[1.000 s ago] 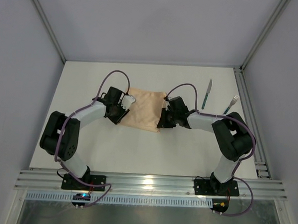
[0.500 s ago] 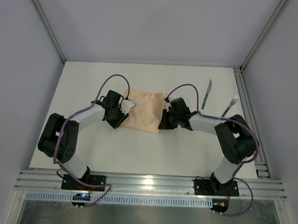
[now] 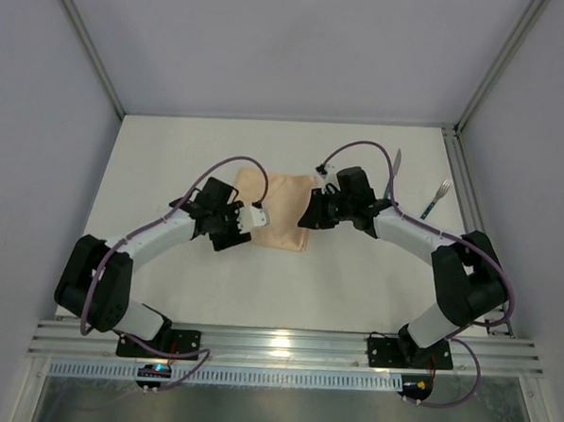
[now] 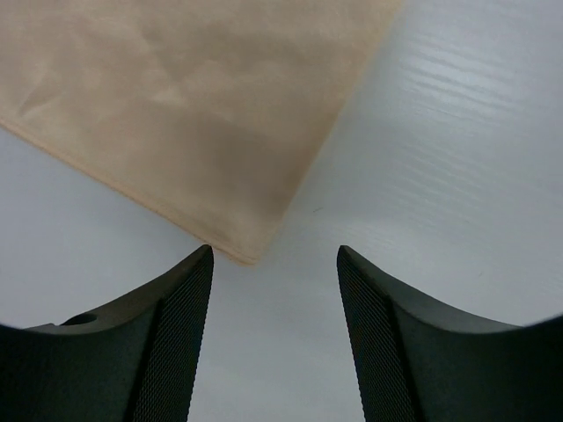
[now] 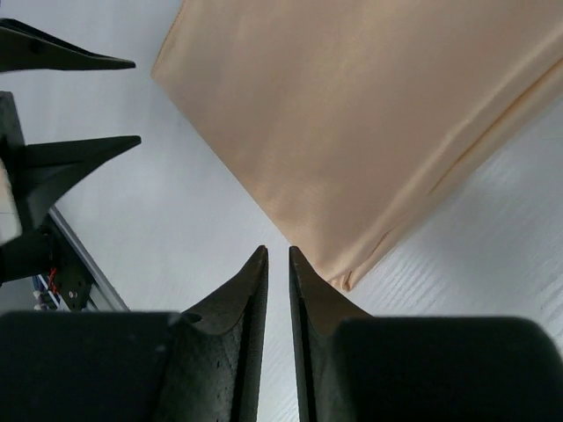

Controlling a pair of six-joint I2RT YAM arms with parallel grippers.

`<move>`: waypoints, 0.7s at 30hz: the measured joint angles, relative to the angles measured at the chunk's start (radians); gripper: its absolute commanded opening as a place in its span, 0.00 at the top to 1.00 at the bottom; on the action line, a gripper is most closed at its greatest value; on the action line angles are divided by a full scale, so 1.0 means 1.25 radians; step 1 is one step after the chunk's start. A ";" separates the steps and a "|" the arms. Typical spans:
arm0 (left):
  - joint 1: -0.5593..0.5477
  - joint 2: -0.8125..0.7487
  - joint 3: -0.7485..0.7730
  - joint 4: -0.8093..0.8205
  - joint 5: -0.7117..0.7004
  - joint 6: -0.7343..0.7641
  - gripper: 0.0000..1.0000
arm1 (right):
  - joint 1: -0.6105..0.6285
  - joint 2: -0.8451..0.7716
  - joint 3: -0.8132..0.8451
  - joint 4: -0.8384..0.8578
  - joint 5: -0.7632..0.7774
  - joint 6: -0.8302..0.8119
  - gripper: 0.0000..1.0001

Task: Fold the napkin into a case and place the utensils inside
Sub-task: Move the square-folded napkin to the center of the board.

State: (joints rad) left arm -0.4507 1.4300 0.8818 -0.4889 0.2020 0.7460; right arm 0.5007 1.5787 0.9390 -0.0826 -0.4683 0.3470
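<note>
The peach-orange napkin lies folded and flat on the white table, between my two grippers. My left gripper is at its near-left corner, jaws wide open; in the left wrist view that gripper holds nothing, and the napkin has its corner just beyond the left fingertip. My right gripper is at the near-right corner. In its own view the right gripper shows only a narrow empty slit, with the napkin lying just beyond it. The knife and fork lie at the far right.
A metal rail runs along the table's right edge and a slotted rail along the near edge. Grey walls close in the left, right and back. The right arm's elbow stands near the fork.
The left gripper has opened wide and let go of the napkin, sliding right and nearer. The right arm rose and its jaws parted slightly. The napkin now lies flat.
</note>
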 measured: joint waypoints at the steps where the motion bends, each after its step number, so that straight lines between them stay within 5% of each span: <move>1: -0.008 0.018 -0.009 0.004 -0.008 0.023 0.39 | -0.006 0.000 0.000 -0.002 -0.004 0.000 0.80; 10: -0.024 0.099 -0.046 0.097 -0.081 0.124 0.44 | -0.015 -0.019 -0.018 -0.002 -0.032 -0.008 0.77; 13: -0.025 0.111 -0.048 0.131 -0.093 0.139 0.55 | -0.018 -0.046 -0.032 -0.002 -0.046 -0.025 0.72; 19: -0.027 0.133 -0.051 0.162 -0.110 0.152 1.00 | -0.024 -0.176 -0.084 0.041 -0.077 -0.107 0.66; 21: -0.027 0.134 -0.051 0.162 -0.109 0.151 1.00 | -0.021 -0.224 -0.107 0.067 -0.081 -0.141 0.64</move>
State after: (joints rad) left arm -0.4843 1.5974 0.8177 -0.2863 0.0662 0.9344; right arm 0.4744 1.2987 0.8059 0.0010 -0.5701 0.1707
